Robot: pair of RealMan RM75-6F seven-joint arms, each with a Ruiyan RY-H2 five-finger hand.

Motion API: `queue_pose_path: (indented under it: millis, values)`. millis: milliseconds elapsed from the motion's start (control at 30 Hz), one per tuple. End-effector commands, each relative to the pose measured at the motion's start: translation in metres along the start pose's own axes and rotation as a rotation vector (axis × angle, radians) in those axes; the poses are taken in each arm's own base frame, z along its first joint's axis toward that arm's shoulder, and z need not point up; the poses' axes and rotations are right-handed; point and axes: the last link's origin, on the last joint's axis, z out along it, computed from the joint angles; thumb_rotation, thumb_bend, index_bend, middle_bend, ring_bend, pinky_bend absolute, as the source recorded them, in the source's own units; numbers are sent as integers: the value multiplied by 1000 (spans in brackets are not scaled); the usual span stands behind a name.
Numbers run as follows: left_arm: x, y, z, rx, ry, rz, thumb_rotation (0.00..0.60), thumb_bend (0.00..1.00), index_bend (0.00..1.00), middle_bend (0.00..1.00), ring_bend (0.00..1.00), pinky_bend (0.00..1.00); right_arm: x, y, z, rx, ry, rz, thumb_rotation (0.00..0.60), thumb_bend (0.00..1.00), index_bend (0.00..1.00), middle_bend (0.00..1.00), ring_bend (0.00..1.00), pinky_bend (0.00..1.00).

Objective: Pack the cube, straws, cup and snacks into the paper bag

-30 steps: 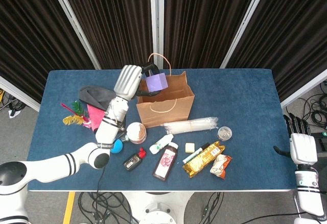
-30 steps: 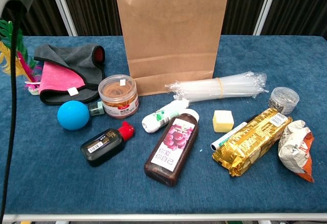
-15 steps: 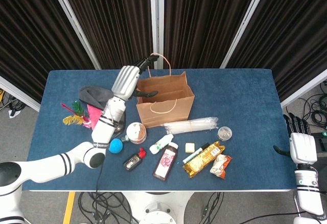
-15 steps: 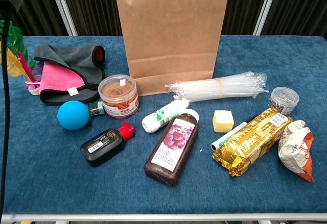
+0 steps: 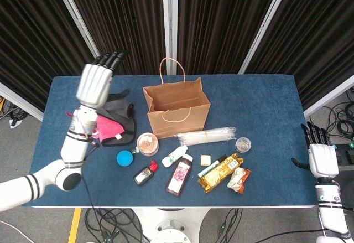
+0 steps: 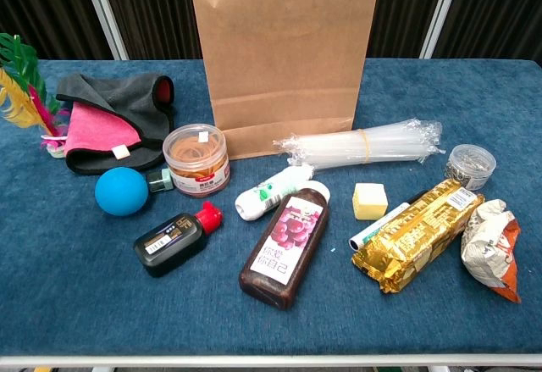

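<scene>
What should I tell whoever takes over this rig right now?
Left hand: open, raised over the table's left side, holding nothing.
Right hand: open, off the table's right edge.
Paper bag stands upright at centre back; the cube was dropped in a moment ago and is no longer seen.
Left to pack: straws beside the bag's base, gold snack pack and crumpled snack bag at front right. Which item is the cup is unclear.
</scene>
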Motion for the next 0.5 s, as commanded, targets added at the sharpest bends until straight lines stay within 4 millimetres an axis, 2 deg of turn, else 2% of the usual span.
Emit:
queue_pose_path:
  millis: [33, 133, 233, 333, 433, 500]
  values:
    - [14, -54, -42, 111, -30, 157, 600, 44, 254, 329, 311, 375, 2, -1, -2, 7, 5, -1, 600, 0, 0, 0, 0, 0]
    - [19, -83, -72, 191, -65, 200, 600, 44, 256, 329, 311, 368, 5, -2, -4, 17, 14, -2, 600, 0, 0, 0, 0, 0]
    - [24, -107, -113, 270, -119, 266, 600, 44, 256, 329, 311, 370, 11, -9, -4, 45, 27, -1, 600, 0, 0, 0, 0, 0]
    - [24, -119, -150, 337, -177, 305, 600, 44, 255, 329, 311, 371, 17, -16, -3, 81, 32, -10, 600, 0, 0, 0, 0, 0]
    - [20, -130, -190, 419, -266, 309, 600, 44, 255, 329, 311, 370, 26, -32, 0, 152, 17, -10, 600, 0, 0, 0, 0, 0]
    - [18, -136, -204, 453, -301, 307, 600, 44, 256, 330, 311, 367, 32, -45, 1, 208, -11, -4, 600, 0, 0, 6, 0, 0]
